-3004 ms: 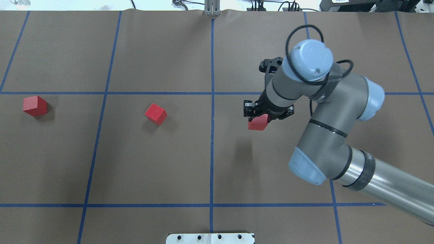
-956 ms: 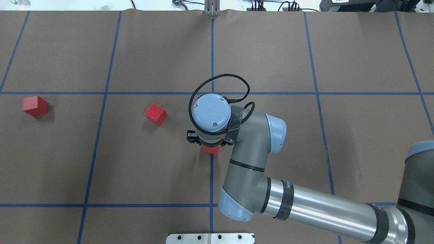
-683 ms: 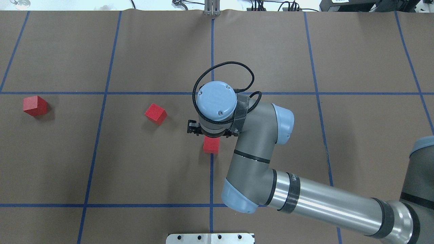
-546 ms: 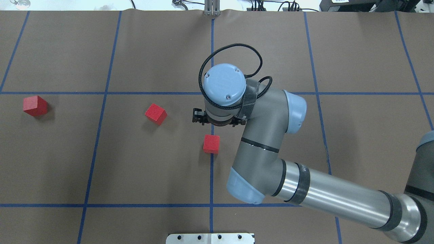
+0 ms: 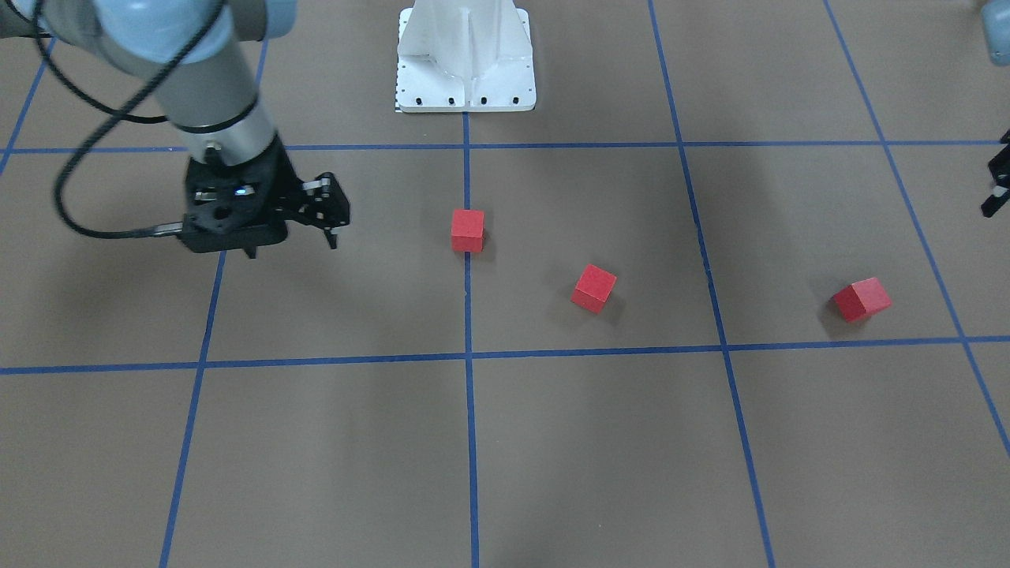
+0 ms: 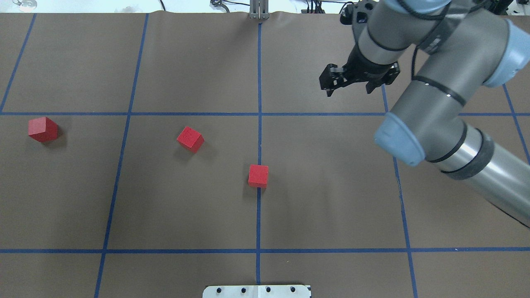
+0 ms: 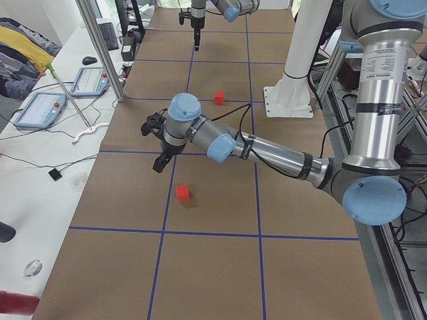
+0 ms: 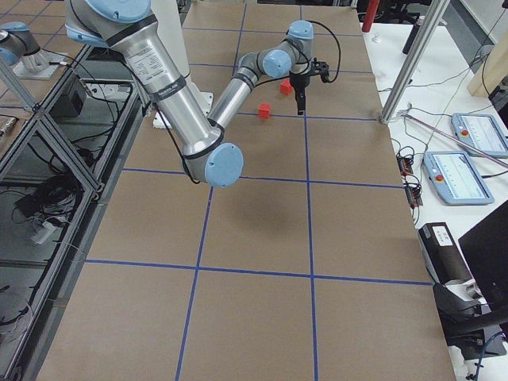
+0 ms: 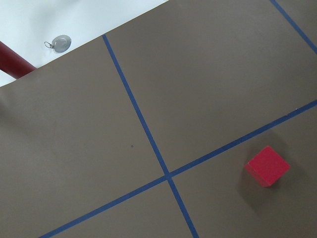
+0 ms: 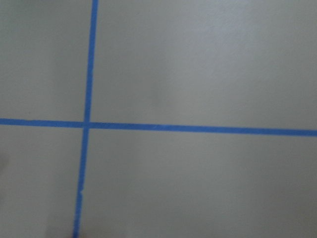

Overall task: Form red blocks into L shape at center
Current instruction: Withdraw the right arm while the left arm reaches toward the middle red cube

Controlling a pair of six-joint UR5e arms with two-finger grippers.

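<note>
Overhead: right gripper [image 6: 348,91] pulled back, now well to right of middle line [image 6: 258,215], jaws wide, empty. First red block [image 6: 258,176], gripped moments ago, now set down on that line. Second red block [image 6: 190,138] near, left of line; third red block [image 6: 42,129] far left.
Front-facing: same spread. Left gripper [image 5: 996,183] only sliver at edge, jaws impossible to tell.
Judgement: one placed, two to fetch for L.

I see a near teach pendant [image 7: 37,110] and a far teach pendant [image 7: 95,80] on the white side bench [image 7: 40,193], with an aluminium post [image 7: 100,53] just beside them.
</note>
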